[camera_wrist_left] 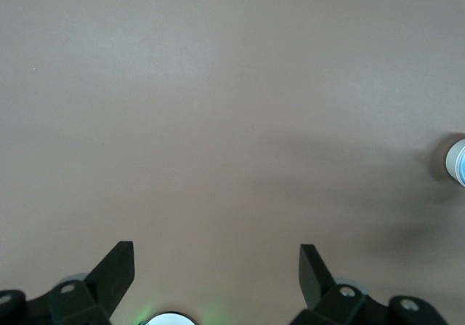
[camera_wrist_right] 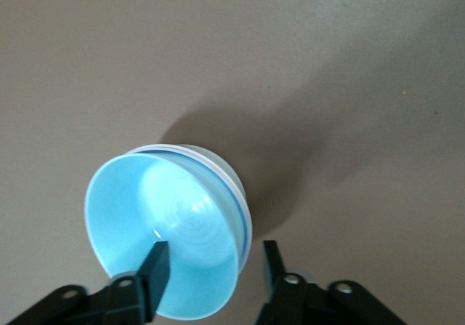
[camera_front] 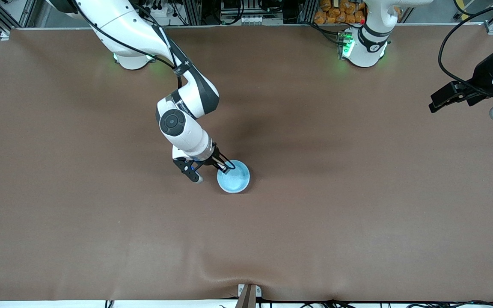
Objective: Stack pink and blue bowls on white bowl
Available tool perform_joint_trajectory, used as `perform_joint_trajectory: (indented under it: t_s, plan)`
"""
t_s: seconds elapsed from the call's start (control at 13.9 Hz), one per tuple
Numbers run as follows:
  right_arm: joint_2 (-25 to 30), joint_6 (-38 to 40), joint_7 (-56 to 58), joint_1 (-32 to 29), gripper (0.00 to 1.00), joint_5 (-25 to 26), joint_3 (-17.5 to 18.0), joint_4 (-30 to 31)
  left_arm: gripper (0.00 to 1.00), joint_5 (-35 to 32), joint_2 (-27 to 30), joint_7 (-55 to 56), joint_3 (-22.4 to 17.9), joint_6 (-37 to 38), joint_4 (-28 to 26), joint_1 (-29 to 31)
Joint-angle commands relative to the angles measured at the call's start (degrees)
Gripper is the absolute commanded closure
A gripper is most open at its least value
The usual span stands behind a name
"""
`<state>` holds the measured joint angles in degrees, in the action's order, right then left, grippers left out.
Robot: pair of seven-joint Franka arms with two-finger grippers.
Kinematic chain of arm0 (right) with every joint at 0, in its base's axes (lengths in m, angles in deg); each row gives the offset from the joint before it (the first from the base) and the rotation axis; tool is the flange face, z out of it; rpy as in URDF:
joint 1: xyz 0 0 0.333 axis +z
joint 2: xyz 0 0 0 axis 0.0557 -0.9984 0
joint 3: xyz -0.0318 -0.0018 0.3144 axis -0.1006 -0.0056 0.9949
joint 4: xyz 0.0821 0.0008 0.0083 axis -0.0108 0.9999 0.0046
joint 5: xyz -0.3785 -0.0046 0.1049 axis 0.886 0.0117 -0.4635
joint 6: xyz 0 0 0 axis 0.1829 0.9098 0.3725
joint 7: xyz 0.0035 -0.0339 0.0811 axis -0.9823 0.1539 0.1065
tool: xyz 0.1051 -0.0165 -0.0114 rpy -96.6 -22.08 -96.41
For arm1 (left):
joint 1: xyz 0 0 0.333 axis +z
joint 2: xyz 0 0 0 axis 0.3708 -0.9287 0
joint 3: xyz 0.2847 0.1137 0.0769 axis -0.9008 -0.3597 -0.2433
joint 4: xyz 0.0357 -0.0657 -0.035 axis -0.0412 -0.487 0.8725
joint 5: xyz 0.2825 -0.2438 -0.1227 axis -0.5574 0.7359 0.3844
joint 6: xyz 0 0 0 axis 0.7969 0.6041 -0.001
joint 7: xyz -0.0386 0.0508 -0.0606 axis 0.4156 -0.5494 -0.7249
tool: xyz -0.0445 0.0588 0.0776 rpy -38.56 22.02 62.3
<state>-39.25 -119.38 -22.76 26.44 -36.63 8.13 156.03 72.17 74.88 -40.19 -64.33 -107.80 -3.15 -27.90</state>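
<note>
The light blue bowl (camera_front: 233, 176) (camera_wrist_right: 163, 223) stands upright mid-table, nested in a pale whitish bowl (camera_wrist_right: 227, 171) of which only a strip of wall shows under its rim; this looks like the white bowl. The pink bowl is hidden. My right gripper (camera_front: 225, 166) (camera_wrist_right: 214, 251) is open astride the blue bowl's rim. One finger (camera_wrist_right: 154, 267) is inside the bowl and the other outside, neither pressing the rim. My left gripper (camera_front: 437, 103) (camera_wrist_left: 218, 256) waits open and empty, high over the left arm's end of the table. The stack's edge (camera_wrist_left: 458, 161) shows in its view.
Brown cloth covers the table (camera_front: 357, 222), with a small fold at its front edge (camera_front: 246, 280). The arm bases (camera_front: 364, 49) stand along the edge farthest from the front camera. Nothing else lies on the cloth.
</note>
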Motion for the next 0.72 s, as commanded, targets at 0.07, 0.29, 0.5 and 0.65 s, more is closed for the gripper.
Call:
perform_joint_trajectory:
  t_s: [0.07, 0.29, 0.5, 0.65]
  plan:
    - [2.2, 1.3, 0.3, -0.7, 0.00, 0.8, -1.0, -1.5, 0.00, -0.4, 1.0, -1.4, 0.1, 0.8, -0.1, 0.0]
    - [6.6, 7.5, 11.7, -5.8, 0.00, 1.1, -1.1, -1.5, 0.00, -0.4, 1.1, -1.4, 0.1, 0.9, -0.1, 0.0]
    - [11.6, 19.1, 26.7, -12.6, 0.00, 1.1, -1.1, -1.2, 0.00, -0.3, 1.0, -1.4, 0.1, 0.9, -0.2, 0.0]
    - [14.4, 24.3, 36.4, -17.9, 0.00, 1.1, -1.1, -1.0, 0.00, -0.3, 1.0, -1.4, 0.2, 0.9, -0.2, -0.1]
